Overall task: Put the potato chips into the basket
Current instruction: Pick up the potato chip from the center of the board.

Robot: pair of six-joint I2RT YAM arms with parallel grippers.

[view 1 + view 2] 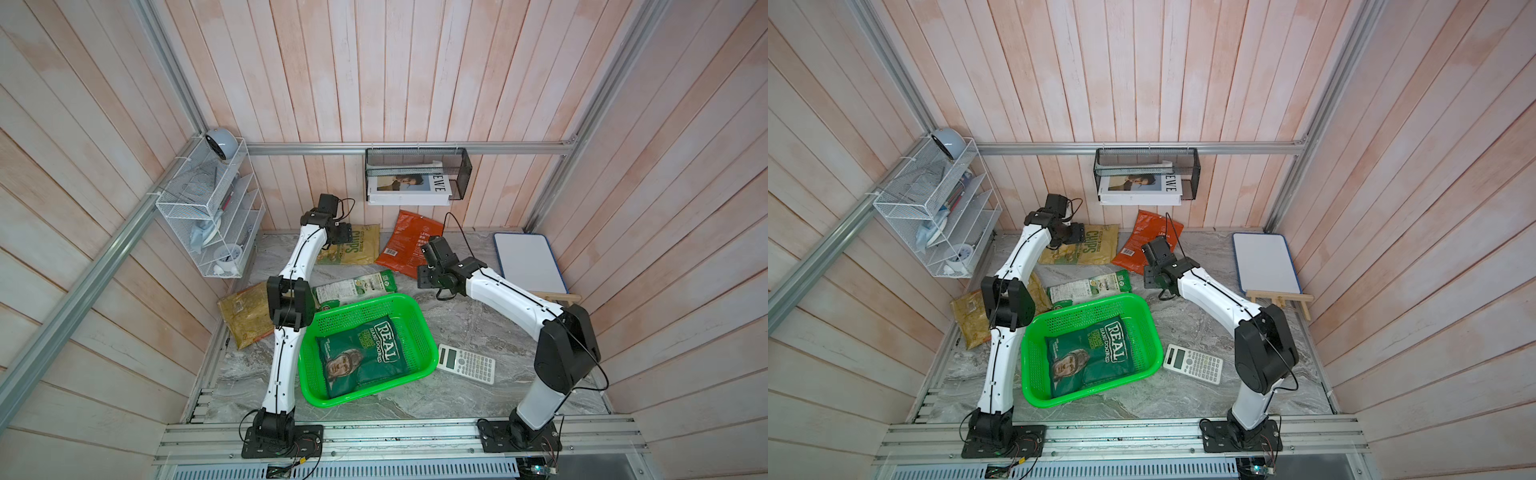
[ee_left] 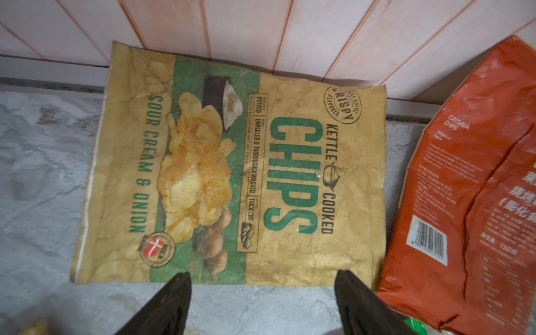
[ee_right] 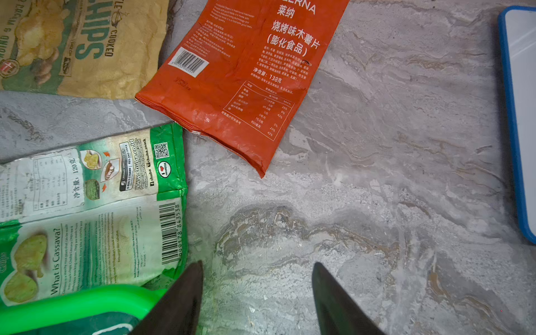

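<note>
Basket on marble tabletop, plank walls

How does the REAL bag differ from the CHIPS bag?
The REAL bag is dark green and lies in the basket; the CHIPS bag is tan and lies on the table by the back wall. The left claw hangs open over the CHIPS bag only. Both lie flat, front up.

Left arm and right arm: glossy white shells, bulky black joints, thin black cables along them, black base plates; left tool and right tool have dark tapered fingers
</note>
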